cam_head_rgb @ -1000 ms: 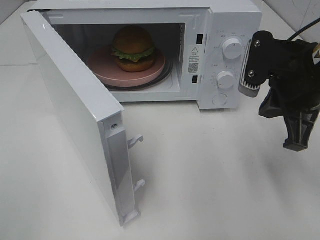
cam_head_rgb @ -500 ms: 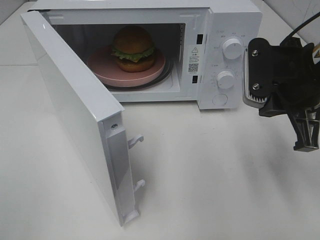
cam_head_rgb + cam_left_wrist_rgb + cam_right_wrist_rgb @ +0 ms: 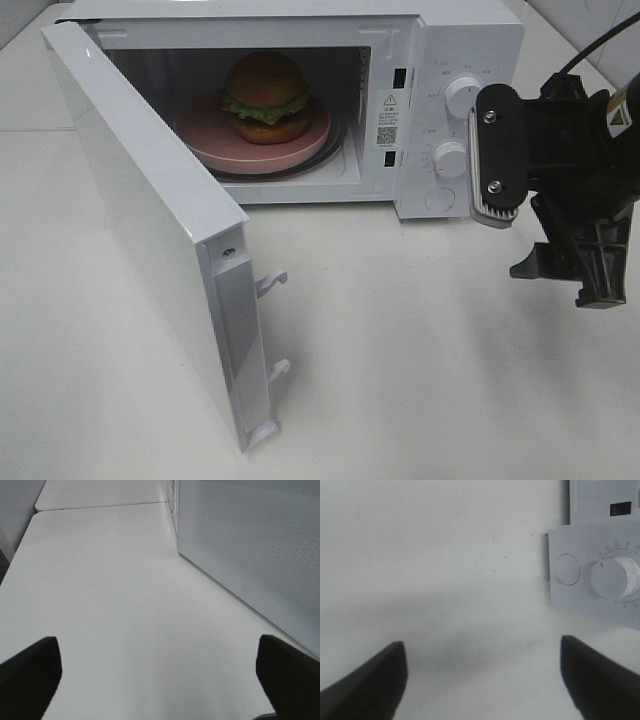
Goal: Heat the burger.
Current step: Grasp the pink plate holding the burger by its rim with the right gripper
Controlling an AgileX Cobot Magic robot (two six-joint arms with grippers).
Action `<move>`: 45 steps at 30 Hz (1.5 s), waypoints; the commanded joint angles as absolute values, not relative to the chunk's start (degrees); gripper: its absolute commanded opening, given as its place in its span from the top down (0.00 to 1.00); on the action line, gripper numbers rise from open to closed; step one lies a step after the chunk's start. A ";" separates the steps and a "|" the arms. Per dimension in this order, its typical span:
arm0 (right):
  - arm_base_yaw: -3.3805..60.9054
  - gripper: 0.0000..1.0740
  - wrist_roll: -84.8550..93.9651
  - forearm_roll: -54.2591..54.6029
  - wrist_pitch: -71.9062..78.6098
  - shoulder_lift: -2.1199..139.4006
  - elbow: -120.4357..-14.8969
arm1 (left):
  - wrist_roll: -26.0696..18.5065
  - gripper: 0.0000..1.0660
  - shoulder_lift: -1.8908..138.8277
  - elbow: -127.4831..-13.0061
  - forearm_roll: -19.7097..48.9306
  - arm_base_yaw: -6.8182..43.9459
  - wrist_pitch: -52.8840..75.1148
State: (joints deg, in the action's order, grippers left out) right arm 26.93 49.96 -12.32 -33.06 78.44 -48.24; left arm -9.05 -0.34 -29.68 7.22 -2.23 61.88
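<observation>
The burger (image 3: 266, 97) sits on a round pink plate (image 3: 205, 135) inside the white microwave (image 3: 470, 40), whose door (image 3: 150, 220) is swung wide open to the left. My right gripper (image 3: 545, 215) hovers open just right of the control panel, one finger (image 3: 493, 155) close in front of the lower knob (image 3: 451, 158). In the right wrist view the right gripper (image 3: 482, 680) stands wide apart over the table, with a knob (image 3: 615, 577) and a round button (image 3: 567, 569) ahead. My left gripper (image 3: 160, 680) is open and empty beside the door's meshed outer face (image 3: 250, 555).
The white table (image 3: 420, 360) spreads in front of the microwave. The open door juts toward the front left, with latch hooks (image 3: 270, 282) on its free edge. An upper knob (image 3: 463, 95) sits on the panel. A cable (image 3: 590, 50) runs from the right arm.
The right gripper has gone from shut to open, and has shifted slightly left toward the control panel. The burger, plate and door have not moved.
</observation>
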 commanded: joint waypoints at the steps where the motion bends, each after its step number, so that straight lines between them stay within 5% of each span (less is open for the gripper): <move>1: 28.48 0.06 46.07 -15.01 -31.80 79.47 -48.53 | -9.17 0.08 -0.46 -29.74 7.62 -2.35 61.48; 19: 38.85 0.11 39.65 -22.80 -27.50 92.76 -60.16 | -9.17 0.08 -0.46 -29.74 7.62 -2.35 61.48; 45: 39.02 0.18 36.21 -28.53 -19.08 111.55 -78.21 | -9.17 0.08 -0.46 -29.74 7.62 -2.35 61.48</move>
